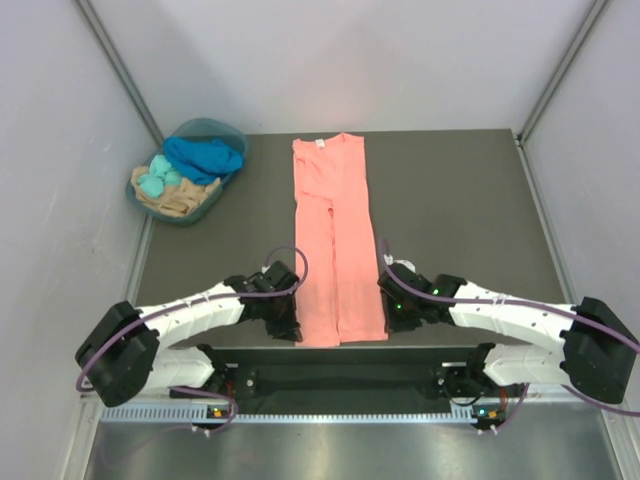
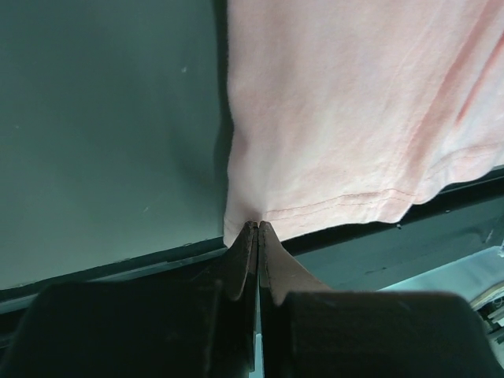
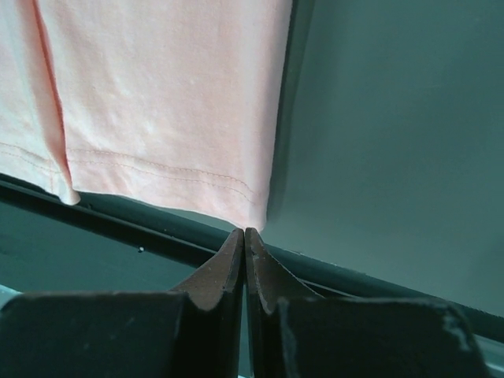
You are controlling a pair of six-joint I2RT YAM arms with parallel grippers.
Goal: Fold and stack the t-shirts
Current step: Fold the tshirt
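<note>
Both grippers are down at the near hem of the pink t-shirt (image 1: pixel 335 240), which lies folded into a long narrow strip down the middle of the table (image 1: pixel 460 220). On the left gripper (image 2: pixel 257 230) the jaws are pressed together, nipping the hem's left corner. It's the same on the right gripper (image 3: pixel 244 232), clamped on the right corner. Far left, a basket (image 1: pixel 212 123) holds blue, teal and tan clothes.
</note>
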